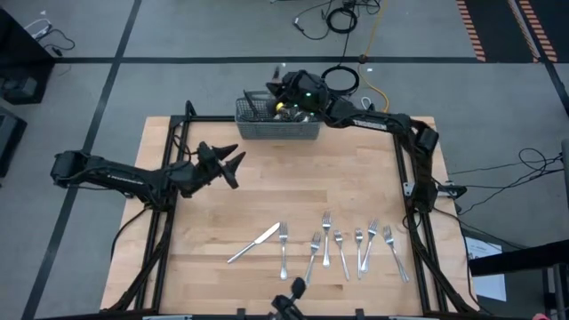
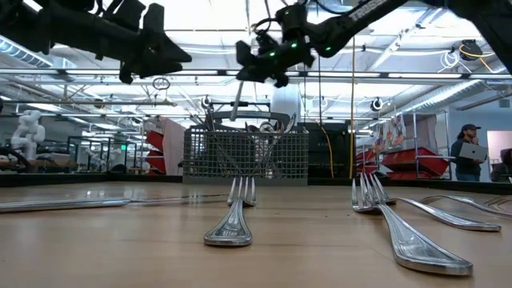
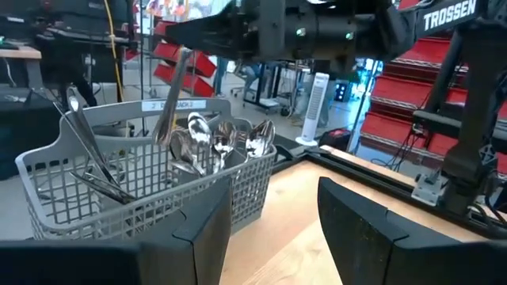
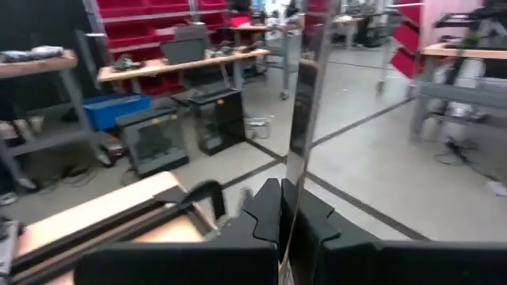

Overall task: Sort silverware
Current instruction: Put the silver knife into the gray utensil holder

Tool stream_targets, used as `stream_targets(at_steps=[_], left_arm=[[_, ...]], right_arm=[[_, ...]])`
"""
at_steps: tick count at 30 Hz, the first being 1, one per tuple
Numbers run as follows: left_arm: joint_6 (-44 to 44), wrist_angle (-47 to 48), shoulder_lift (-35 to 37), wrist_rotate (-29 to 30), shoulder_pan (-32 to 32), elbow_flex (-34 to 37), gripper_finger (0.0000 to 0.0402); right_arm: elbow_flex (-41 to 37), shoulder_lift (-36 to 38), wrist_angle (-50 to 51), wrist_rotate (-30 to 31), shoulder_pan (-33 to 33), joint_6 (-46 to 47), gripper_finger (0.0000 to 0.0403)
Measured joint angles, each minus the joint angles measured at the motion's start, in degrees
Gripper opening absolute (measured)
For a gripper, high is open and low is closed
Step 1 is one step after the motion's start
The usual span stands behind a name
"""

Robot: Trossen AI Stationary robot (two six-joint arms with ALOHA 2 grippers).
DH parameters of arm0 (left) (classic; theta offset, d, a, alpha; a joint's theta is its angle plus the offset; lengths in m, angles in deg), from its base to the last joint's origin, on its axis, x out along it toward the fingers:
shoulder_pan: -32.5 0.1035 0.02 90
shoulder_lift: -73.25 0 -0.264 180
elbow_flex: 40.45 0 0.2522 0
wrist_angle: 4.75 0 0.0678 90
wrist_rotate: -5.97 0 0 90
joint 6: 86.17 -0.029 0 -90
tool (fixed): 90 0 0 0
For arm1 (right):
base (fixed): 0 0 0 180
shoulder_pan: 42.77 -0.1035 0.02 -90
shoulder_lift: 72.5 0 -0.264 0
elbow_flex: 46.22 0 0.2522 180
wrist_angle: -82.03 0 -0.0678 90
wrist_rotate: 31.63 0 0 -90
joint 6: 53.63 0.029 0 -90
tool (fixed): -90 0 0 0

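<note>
The right gripper hung above the grey mesh basket at the far edge of the bench, its jaws clenched on a table knife. In the left wrist view that knife stood nearly upright, its long axis slightly tilted and its lower end down among the basket's contents. The right wrist view showed the same blade rising straight out from between the shut fingers.

The basket held more silverware standing on end: several spoons clustered with bowls up in 1 compartment, and some slim handles leaning in the next.

On the near half of the bench lay a second knife, set diagonally, and beside it a row of 7 forks, well apart from the basket. The forks' long axes ran roughly near-to-far, tines toward the basket, a few slightly splayed.

The left gripper hovered over bare wood left of centre, jaws released and holding nothing.
</note>
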Motion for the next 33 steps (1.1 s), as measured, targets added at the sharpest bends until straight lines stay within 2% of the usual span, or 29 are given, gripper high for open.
stream_targets(at_steps=[4,8,18,22,26,30,33], left_arm=[[-0.1,0.1,-0.02,0.0,-0.05,0.0,0.0191],[-1.44,0.37,0.08,0.03,-0.03,0.0,0.0191],[-1.54,0.87,3.1,-0.2,0.12,0.0,0.0191],[-2.09,1.18,3.33,-0.22,0.12,0.0,0.0191],[-2.5,1.49,3.34,-0.74,0.12,0.0,0.0191],[-1.44,4.61,3.35,-6.8,0.28,0.0,0.0191],[3.66,8.73,3.37,-12.99,0.26,-0.09,0.0191]], right_arm=[[5.55,-4.84,4.47,-2.55,-1.01,0.39,0.0],[10.19,-8.14,12.22,-0.96,-2.36,-1.43,0.0],[10.62,-9.93,23.95,-0.01,-1.95,-5.05,0.001],[10.62,-9.86,23.05,-2.74,-2.04,-6.87,0.0054],[11.56,-9.45,22.41,-4.59,-2.27,-4.69,0.0128],[13.95,-6.3,23.88,-4.53,-2.28,-4.6,0.0196],[17.62,-1.4,28.41,-5.61,-2.09,-6.46,0.0216]])
